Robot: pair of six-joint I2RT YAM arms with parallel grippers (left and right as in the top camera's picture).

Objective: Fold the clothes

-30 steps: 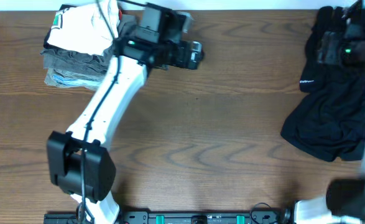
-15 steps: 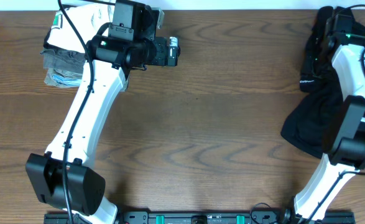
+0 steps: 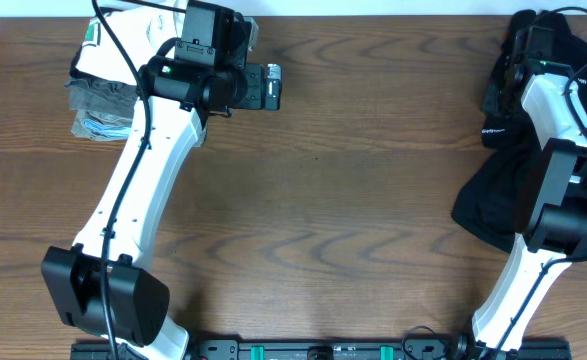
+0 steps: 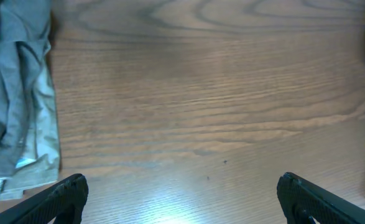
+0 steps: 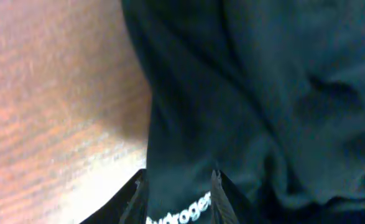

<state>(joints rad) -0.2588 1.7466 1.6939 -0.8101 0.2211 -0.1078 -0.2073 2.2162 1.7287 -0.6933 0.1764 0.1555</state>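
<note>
Black garment (image 3: 493,205) lies crumpled at the right edge of the brown wood-grain tabletop (image 3: 373,200). The right fingers (image 5: 140,193) are part open, closing on a fold beside its white lettering. The left fingers (image 4: 64,196) are spread wide above bare wood, near the stacked folded garments (image 3: 103,95).

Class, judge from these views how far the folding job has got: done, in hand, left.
Done: a folded stack sits far-left. In hand: the right fingers are still closing on the black garment, which lies crumpled. Left: all its folding; the left fingers are open, empty.
</note>
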